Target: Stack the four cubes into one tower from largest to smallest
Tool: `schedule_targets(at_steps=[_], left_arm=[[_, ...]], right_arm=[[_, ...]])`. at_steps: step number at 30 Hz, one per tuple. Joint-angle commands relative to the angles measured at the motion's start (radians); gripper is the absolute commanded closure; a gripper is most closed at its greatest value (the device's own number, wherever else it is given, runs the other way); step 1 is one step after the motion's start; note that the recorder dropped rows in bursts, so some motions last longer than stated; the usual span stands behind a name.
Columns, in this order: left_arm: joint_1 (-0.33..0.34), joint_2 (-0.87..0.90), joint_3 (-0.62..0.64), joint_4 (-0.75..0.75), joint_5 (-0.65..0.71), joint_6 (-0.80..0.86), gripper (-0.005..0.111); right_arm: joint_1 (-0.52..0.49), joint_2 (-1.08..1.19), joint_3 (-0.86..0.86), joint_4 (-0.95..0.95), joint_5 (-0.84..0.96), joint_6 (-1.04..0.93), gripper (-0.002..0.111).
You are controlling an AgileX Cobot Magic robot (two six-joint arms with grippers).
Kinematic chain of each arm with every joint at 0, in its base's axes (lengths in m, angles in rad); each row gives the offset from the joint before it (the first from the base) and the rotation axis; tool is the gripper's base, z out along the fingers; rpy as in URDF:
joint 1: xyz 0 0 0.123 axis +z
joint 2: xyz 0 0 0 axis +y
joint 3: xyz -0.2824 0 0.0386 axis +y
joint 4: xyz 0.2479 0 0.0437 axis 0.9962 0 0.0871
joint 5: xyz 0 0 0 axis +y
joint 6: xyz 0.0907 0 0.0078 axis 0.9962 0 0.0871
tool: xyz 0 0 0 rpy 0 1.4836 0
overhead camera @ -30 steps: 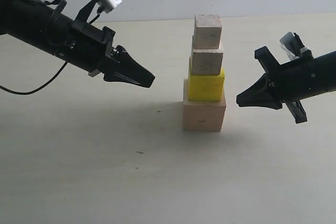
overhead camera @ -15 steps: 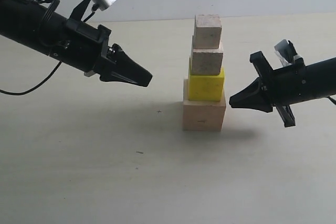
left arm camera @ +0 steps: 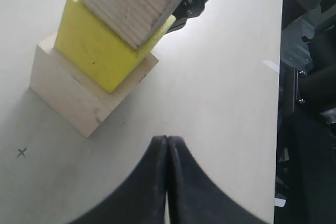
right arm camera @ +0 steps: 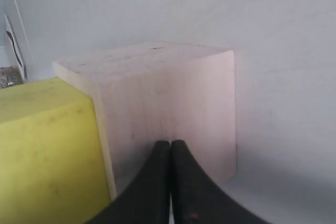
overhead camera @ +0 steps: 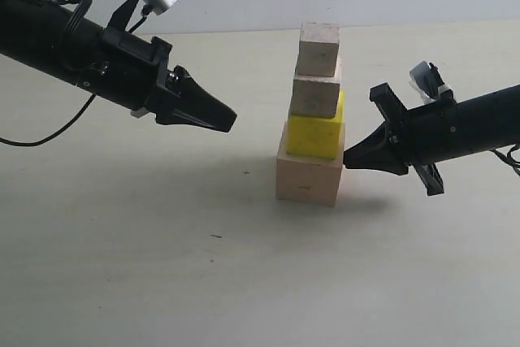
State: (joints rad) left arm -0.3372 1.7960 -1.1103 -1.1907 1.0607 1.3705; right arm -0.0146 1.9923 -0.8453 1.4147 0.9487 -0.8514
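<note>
The tower stands mid-table: large pale pinkish cube (overhead camera: pixel 309 175) at the bottom, yellow cube (overhead camera: pixel 314 135) on it, a smaller tan cube (overhead camera: pixel 315 95) above, the smallest tan cube (overhead camera: pixel 318 49) on top. The upper cubes sit slightly askew. My right gripper (overhead camera: pixel 348 158) is shut, its tip against the right side of the pale cube (right arm camera: pixel 173 103), beside the yellow cube (right arm camera: pixel 50 150). My left gripper (overhead camera: pixel 231 122) is shut and empty, hanging left of the tower, apart from it. In the left wrist view its tips (left arm camera: pixel 167 140) hover over the table near the pale cube (left arm camera: pixel 79 95) and yellow cube (left arm camera: pixel 102 53).
The pale table (overhead camera: pixel 162 266) spreads round the tower. A small x mark (overhead camera: pixel 246 173) lies on it left of the tower. A black cable (overhead camera: pixel 57 132) trails from the left arm. Dark equipment (left arm camera: pixel 310 103) stands past the table's edge in the left wrist view.
My right gripper has moved left until its tip meets the pale cube, and the whole tower has slid slightly left and turned a little. The left gripper has hardly moved.
</note>
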Motion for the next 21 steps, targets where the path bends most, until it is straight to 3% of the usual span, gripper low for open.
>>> schedule_targets(at_steps=[1,12,21], left_arm=[[0.002,-0.009,0.004,-0.025,0.008,0.004,0.107],[0.002,-0.009,0.004,-0.031,0.028,0.004,0.107],[0.002,-0.009,0.004,-0.033,0.027,0.008,0.107]], right_arm=[[0.003,-0.001,-0.012,0.021,-0.001,-0.025,0.108],[0.003,0.044,-0.081,0.017,0.058,0.005,0.108],[0.097,0.046,-0.097,0.058,-0.036,0.003,0.108]])
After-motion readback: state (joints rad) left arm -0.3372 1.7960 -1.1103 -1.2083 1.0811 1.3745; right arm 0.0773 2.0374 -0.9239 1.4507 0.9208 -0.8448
